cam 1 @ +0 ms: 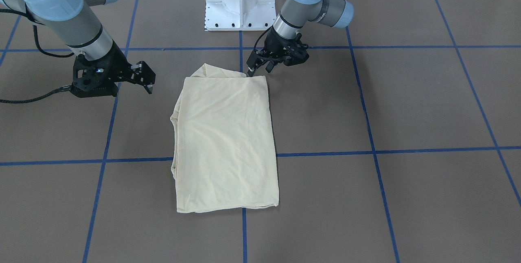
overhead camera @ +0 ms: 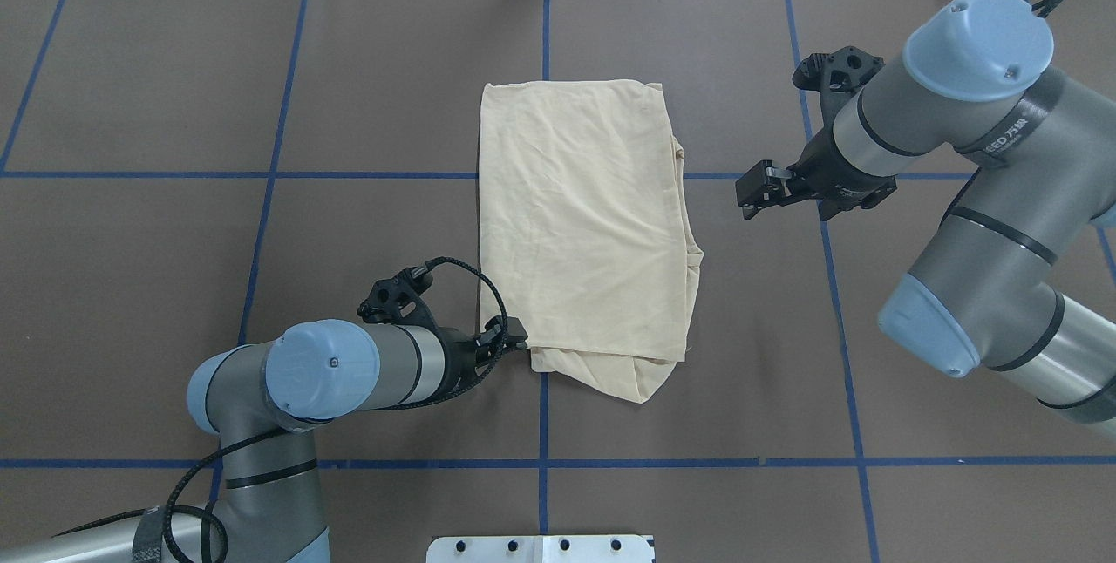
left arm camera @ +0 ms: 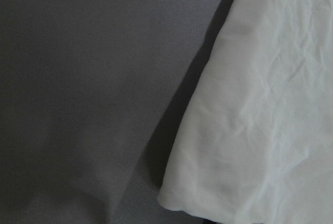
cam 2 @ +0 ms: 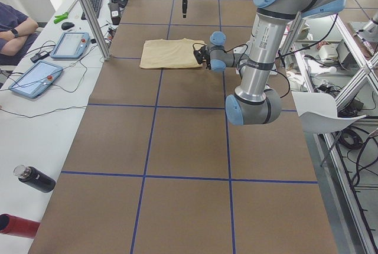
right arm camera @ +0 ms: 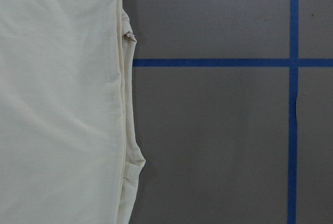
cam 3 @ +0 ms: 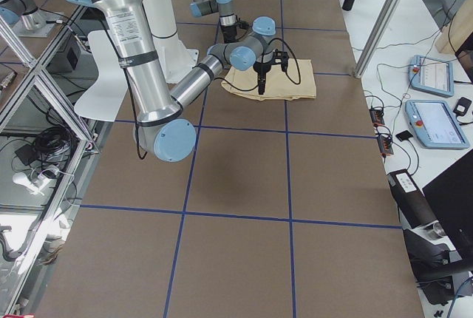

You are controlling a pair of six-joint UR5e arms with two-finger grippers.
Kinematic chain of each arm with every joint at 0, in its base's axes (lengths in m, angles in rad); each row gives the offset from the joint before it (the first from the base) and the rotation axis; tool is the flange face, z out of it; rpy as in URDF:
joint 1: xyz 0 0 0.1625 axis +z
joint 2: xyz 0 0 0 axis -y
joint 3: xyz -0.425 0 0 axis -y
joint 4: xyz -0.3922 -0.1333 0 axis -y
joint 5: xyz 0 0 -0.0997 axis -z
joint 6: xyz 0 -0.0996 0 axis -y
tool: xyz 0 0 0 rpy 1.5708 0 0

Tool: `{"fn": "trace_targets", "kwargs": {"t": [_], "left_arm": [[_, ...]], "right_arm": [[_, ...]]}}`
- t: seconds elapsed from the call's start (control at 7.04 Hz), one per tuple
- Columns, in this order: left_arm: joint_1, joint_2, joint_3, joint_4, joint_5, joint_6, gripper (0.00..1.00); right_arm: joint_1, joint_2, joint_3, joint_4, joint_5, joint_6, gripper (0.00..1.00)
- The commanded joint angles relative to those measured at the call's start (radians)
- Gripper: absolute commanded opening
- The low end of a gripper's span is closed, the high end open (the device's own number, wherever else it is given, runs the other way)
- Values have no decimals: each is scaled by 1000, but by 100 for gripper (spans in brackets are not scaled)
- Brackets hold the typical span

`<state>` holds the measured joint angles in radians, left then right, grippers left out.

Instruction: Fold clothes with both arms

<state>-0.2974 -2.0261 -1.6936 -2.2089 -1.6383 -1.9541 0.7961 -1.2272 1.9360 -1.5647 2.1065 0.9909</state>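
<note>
T-shirt (overhead camera: 580, 214) lies flat near the middle of the bench (overhead camera: 174, 240), folded into a plain cream rectangle with its long axis running away from the robot. Extra fabric bulges out at the end nearest the robot, and layered hems show along the robot's-right edge. Left gripper (cam 1: 259, 69) sits low at the near corner on the robot's left; its jaws look parted, with one fingertip (cam 1: 250, 70) touching the cloth edge and the other clear of it. The left wrist view shows only that corner lying loose on the surface. Right gripper (overhead camera: 755, 193) hangs above the bench, apart from the shirt's right edge, with its jaws spread and holding nothing. Bare surface separates it from the cloth. The bench is covered in brown sheet, gridded with blue tape lines (overhead camera: 275, 153). The white pedestal base (cam 1: 240, 0) stands at the robot side. Along the operators' side is a white side table with two handheld control tablets (cam 2: 71, 44), an aluminium post (cam 2: 88, 15), a black bottle (cam 2: 35, 178), and a person's folded forearms (cam 2: 15, 29) at the edge.
</note>
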Motion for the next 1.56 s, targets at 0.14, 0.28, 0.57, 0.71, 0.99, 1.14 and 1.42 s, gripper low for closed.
{"fn": "trace_targets", "kwargs": {"t": [0.14,0.28,0.57,0.71,0.99,1.14,1.42], "left_arm": [[-2,-6,12,0,14,1,75],[-2,-22,25,0,26,1,72],[-3,-33,38,0,28,1,62],[-3,-33,40,0,28,1,52],[-9,-33,37,0,28,1,1],[-12,-33,37,0,28,1,0],[-29,-34,29,0,25,3,0]], "right_arm": [[0,-2,1,0,0,0,100],[0,-2,0,0,0,0,100],[0,-2,0,0,0,0,100],[0,-2,0,0,-2,0,100],[0,-2,-2,0,0,0,100],[0,-2,0,0,0,2,100],[-18,3,3,0,0,47,100]]}}
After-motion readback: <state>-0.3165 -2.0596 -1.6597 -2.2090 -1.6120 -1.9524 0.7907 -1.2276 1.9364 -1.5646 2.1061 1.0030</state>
